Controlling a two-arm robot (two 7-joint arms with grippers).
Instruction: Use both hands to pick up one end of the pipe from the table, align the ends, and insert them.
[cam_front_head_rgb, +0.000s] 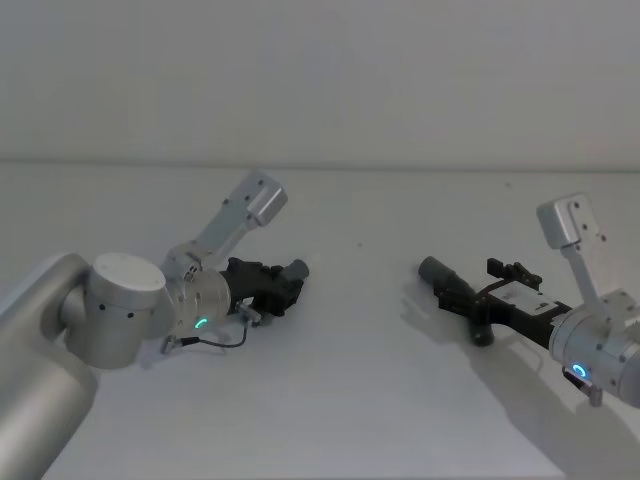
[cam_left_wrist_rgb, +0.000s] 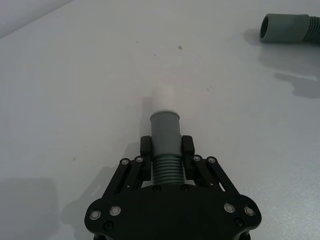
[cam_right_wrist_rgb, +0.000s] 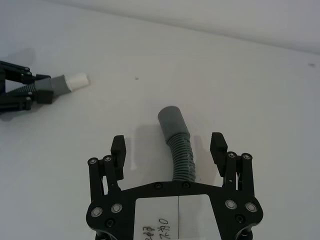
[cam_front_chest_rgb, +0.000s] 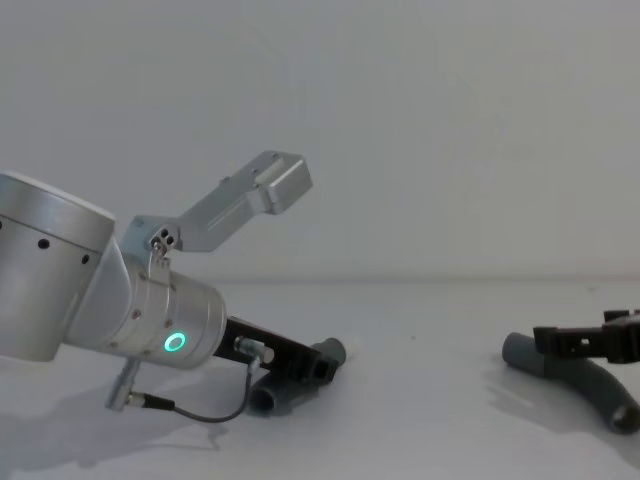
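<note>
1. While the left gripper (cam_left_wrist_rgb: 165, 150) is clamped on the left hose piece (cam_left_wrist_rgb: 165, 172), pinching the ribs just behind its grey cuff (cam_left_wrist_rgb: 165, 131), the white tip (cam_left_wrist_rgb: 163, 96) pokes out free ahead of the fingers. This piece sits left of the middle of the table (cam_front_head_rgb: 350, 400). I cannot tell whether it rests on the surface or hangs just above it.
2. My right gripper (cam_right_wrist_rgb: 168, 144) is spread wide, with one finger on each side of the right hose piece (cam_right_wrist_rgb: 181, 160). There is a clear gap on both sides, so it grips nothing. That piece lies flat toward the table's right edge, its open cuff (cam_right_wrist_rgb: 170, 120) aimed back at the middle.
3. Both pieces look light to me. The ribbed length should flex, so a hold far back would probably let the front end droop and wander.
4. The cuffs look stiff and smooth, so the pads could slip on them. I would close the right fingers on the ribs directly behind the open cuff, mirroring the left hold. The ridges give bite there, and the mouth stays clear.
5. I expect a snug push fit. The curve of each piece means I must line up the cuff axes, not the hose bodies, or the tip will jam at the rim.
</note>
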